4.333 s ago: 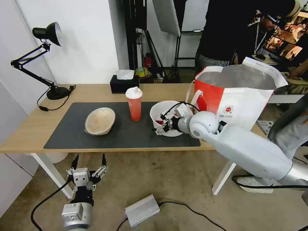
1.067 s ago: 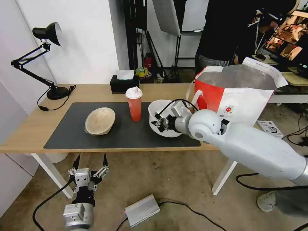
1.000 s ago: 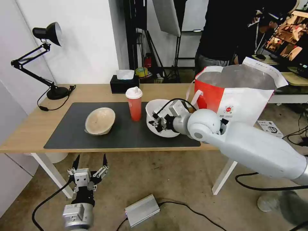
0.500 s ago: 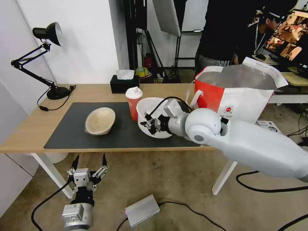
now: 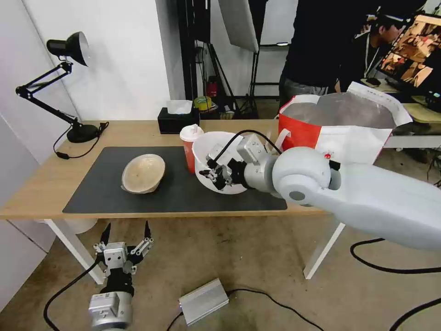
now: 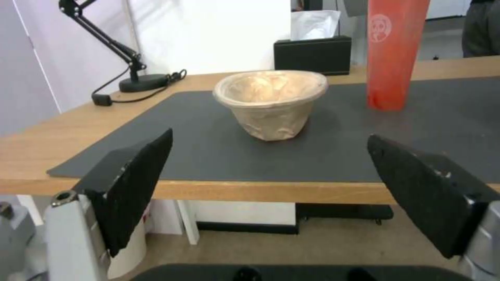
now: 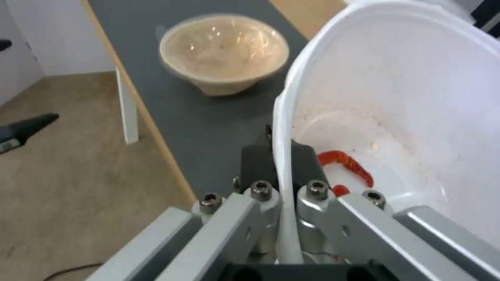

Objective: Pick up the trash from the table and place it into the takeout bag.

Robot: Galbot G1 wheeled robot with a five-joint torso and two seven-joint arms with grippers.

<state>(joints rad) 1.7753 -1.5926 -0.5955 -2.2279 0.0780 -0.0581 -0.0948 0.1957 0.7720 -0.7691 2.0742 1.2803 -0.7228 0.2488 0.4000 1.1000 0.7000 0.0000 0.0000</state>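
Right gripper (image 5: 212, 173) clamped on rim of white bowl (image 5: 209, 147), one finger inside, one outside. Bowl now lifted off the mat (image 5: 92, 193) and tilted, shifted left versus 4.3 s ago, overlapping the red cup (image 5: 189, 146) in head view. Red shell bits (image 7: 348, 166) inside. Beige bowl (image 5: 143, 173) unmoved on worktop (image 5: 41, 184). Takeout bag (image 5: 340, 133) stands at right end. Left gripper (image 5: 126, 236) parked below worktop edge, fingers spread.

- The right tool (image 5: 212, 173), clamped on the white bowl's (image 5: 206, 146) rim, has carried it left and up off the mat (image 5: 92, 193).
- The bowl now tilts, covering part of the cup (image 5: 188, 146).
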